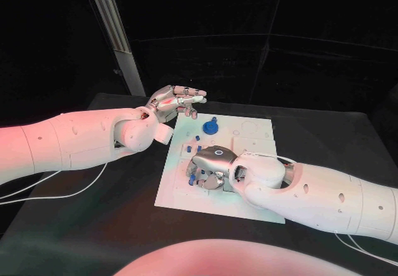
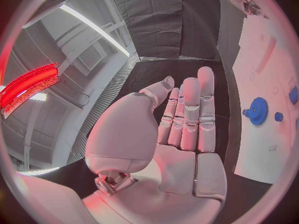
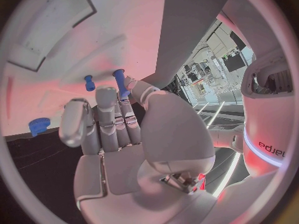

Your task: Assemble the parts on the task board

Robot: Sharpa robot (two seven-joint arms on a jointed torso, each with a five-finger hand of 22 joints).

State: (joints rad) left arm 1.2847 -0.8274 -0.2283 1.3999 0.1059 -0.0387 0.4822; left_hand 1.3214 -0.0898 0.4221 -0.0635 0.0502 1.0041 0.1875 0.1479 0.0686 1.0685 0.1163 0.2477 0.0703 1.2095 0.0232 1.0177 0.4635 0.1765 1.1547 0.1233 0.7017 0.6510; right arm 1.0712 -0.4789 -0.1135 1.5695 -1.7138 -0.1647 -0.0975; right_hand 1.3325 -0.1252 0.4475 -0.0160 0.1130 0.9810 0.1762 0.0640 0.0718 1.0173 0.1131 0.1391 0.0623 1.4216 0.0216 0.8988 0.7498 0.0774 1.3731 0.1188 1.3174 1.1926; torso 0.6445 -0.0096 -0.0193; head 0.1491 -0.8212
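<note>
**Right hand on the board, left hand free at the far corner**

I see the task board (image 1: 249, 172) lying in the middle of the black surface (image 1: 99, 230). My right hand (image 1: 214, 168) is low over the near-left part of the board, with its back turned up to the head camera. In the right wrist view its fingers (image 3: 106, 117) are curled in and the thumb reaches toward a blue peg (image 3: 120, 82), which stands at the fingertips; I cannot tell if the hand really pinches the peg or only touches it. A second, shorter blue peg (image 3: 89, 82) stands just beside the first one, and a blue gear (image 3: 39, 126) lies apart from them near the board's edge.

My left hand (image 1: 176, 102) hangs above the far-left corner of the board. It holds nothing; its fingers (image 2: 190, 109) are partly bent and close together. A larger blue gear (image 1: 210, 125) sits on the far part of the board, near this hand but not touching it. Some small blue pegs (image 1: 197, 140) stand between that gear and my right hand.
</note>
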